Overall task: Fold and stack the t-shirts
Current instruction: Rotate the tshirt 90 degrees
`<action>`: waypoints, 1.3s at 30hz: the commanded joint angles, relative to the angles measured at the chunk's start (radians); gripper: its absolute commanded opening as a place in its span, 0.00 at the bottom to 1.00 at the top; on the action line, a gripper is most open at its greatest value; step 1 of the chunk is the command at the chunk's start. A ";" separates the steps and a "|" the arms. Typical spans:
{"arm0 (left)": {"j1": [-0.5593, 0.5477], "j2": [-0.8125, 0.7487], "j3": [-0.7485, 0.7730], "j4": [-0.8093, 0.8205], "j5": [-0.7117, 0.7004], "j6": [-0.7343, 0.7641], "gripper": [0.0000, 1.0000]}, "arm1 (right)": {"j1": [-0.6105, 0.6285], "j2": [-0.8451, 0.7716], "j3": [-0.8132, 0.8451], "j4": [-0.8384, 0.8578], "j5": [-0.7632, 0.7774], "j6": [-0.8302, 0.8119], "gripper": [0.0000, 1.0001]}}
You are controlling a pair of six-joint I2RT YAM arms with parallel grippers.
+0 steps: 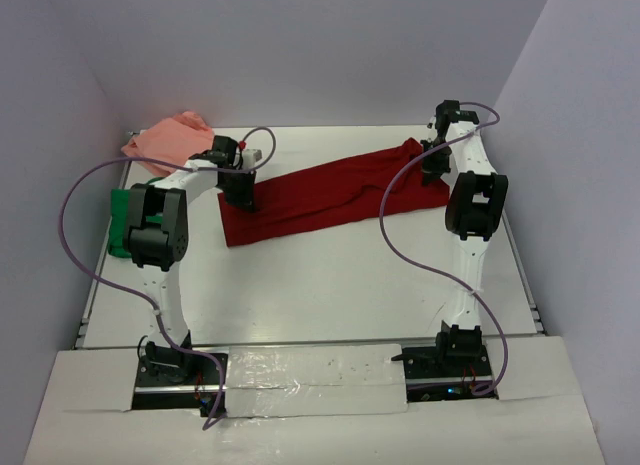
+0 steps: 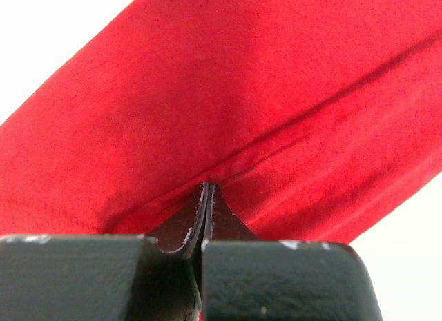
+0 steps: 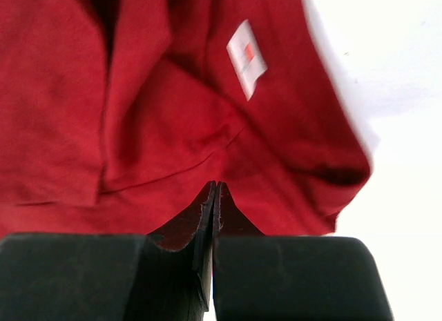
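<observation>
The dark red t-shirt (image 1: 330, 197) lies stretched in a long band across the back of the table, from lower left to upper right. My left gripper (image 1: 241, 197) is shut on its left end; the left wrist view shows the jaws pinched together on the red cloth (image 2: 228, 114). My right gripper (image 1: 432, 162) is shut on the right end, where the right wrist view shows bunched red cloth (image 3: 159, 128) with a white label (image 3: 246, 59). The green t-shirt (image 1: 121, 217) lies at the left, partly behind my left arm. The salmon pink t-shirt (image 1: 165, 142) lies crumpled at the back left.
White table (image 1: 320, 295) with grey walls at the back and both sides. Purple cables loop over both arms, one hanging across the right part of the red shirt (image 1: 395, 240). A white board (image 1: 310, 380) covers the near edge between the arm bases.
</observation>
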 commanded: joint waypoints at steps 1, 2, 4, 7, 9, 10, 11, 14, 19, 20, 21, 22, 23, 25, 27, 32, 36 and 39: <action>-0.061 -0.046 -0.035 -0.192 0.124 0.124 0.00 | 0.008 -0.026 0.066 -0.034 -0.043 0.008 0.00; -0.098 -0.046 -0.039 -0.237 0.136 0.139 0.00 | 0.008 -0.027 0.064 -0.035 -0.047 0.003 0.00; -0.136 -0.059 -0.051 -0.268 0.179 0.187 0.00 | 0.007 -0.033 0.058 -0.038 -0.059 0.000 0.00; -0.222 -0.051 -0.051 -0.353 0.257 0.250 0.00 | 0.008 -0.058 0.020 -0.021 -0.073 -0.003 0.00; -0.283 -0.039 -0.047 -0.390 0.293 0.262 0.00 | 0.008 -0.072 0.012 -0.012 -0.076 -0.005 0.00; -0.302 -0.033 -0.044 -0.409 0.363 0.291 0.00 | 0.008 -0.076 0.020 -0.014 -0.076 -0.005 0.00; -0.344 -0.024 -0.026 -0.437 0.388 0.311 0.00 | 0.008 -0.079 0.026 -0.017 -0.079 -0.005 0.00; -0.438 0.003 -0.004 -0.488 0.440 0.357 0.00 | 0.008 -0.095 0.057 -0.021 -0.092 -0.005 0.00; -0.563 -0.011 -0.001 -0.453 0.515 0.390 0.00 | 0.010 -0.138 0.069 -0.024 -0.092 -0.012 0.00; -0.596 -0.017 0.002 -0.436 0.573 0.396 0.00 | 0.010 -0.141 0.073 -0.029 -0.093 -0.014 0.00; -0.612 -0.020 0.002 -0.411 0.587 0.370 0.00 | 0.008 -0.144 0.086 -0.033 -0.092 -0.015 0.00; -0.644 -0.022 0.010 -0.391 0.602 0.371 0.00 | 0.010 -0.147 0.095 -0.044 -0.090 -0.014 0.00; -0.658 -0.023 0.021 -0.399 0.618 0.386 0.00 | 0.010 -0.158 0.093 -0.044 -0.093 -0.014 0.00; -0.669 -0.034 0.034 -0.371 0.604 0.358 0.00 | 0.010 -0.178 0.060 -0.035 -0.101 -0.021 0.00; -0.661 -0.071 0.039 -0.327 0.542 0.318 0.00 | 0.011 -0.202 0.017 -0.030 -0.107 -0.021 0.00; -0.580 -0.258 -0.108 -0.076 0.307 0.192 0.00 | 0.011 -0.244 -0.045 -0.011 -0.106 -0.057 0.00; -0.535 -0.375 -0.217 0.115 0.120 0.138 0.00 | 0.013 -0.264 -0.097 0.009 -0.162 -0.071 0.00; -0.498 -0.427 -0.286 0.228 -0.003 0.092 0.00 | 0.020 -0.280 -0.141 0.044 -0.210 -0.080 0.19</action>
